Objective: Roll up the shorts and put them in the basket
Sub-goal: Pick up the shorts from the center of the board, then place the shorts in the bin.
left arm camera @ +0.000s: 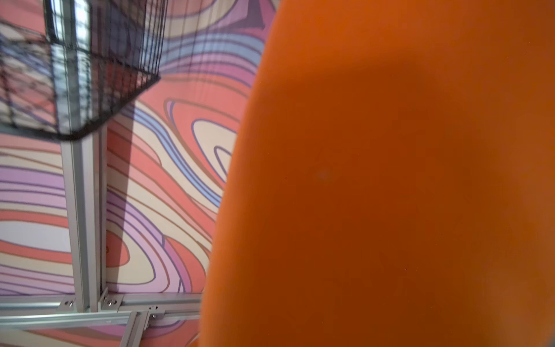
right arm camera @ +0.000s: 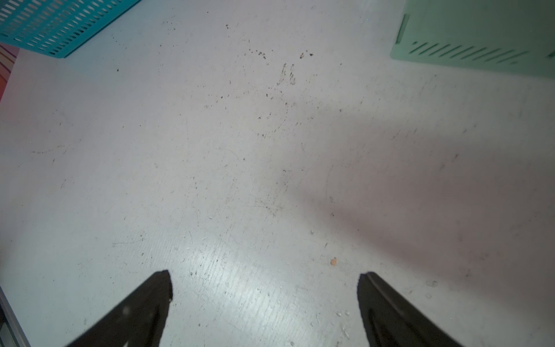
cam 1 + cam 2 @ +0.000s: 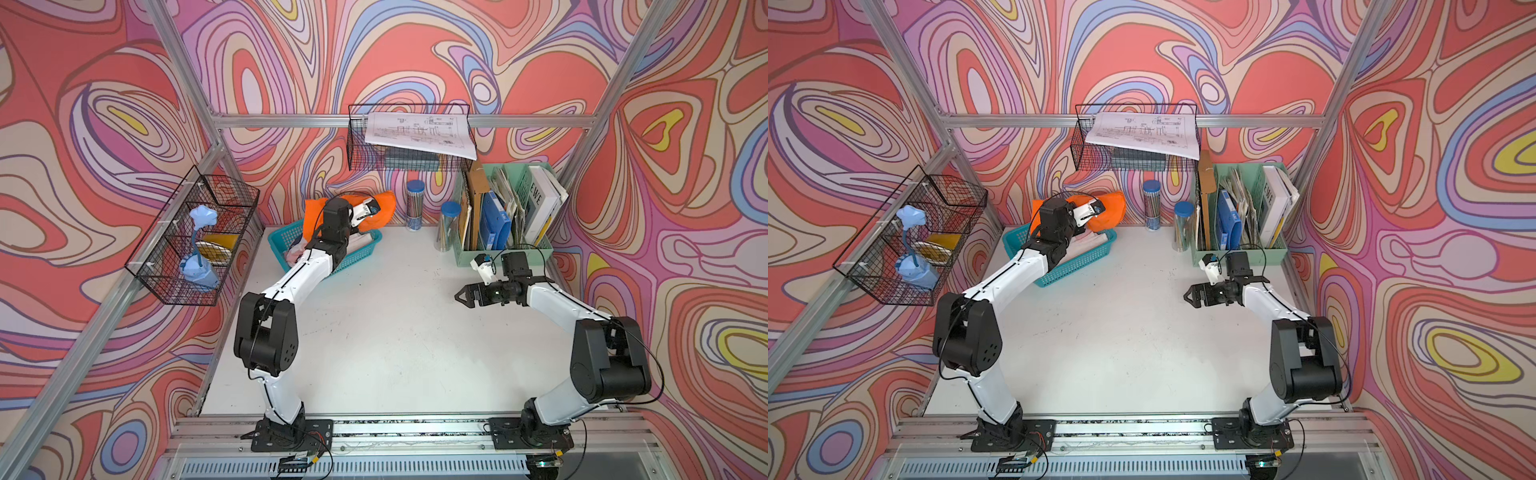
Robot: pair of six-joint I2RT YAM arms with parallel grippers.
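Step in hand: pickup. The shorts (image 3: 384, 207) are not on the counter (image 3: 395, 340). They sit bunched above the teal basket (image 3: 355, 259), upper middle of both top views, a bit left of centre, against the back wall.

Left end effector (image 3: 353, 218) is buried in the cloth and its jaws are hidden. The fabric stands up off the basket at its tip, so I read it as a narrow pinch on the shorts. In the left wrist view orange fills the right side, no fingers visible.

Right end effector (image 2: 264, 281) is wide and empty, over bare counter right of centre.

Next, my read: let the shorts down into the teal basket, while the right stays where it is.
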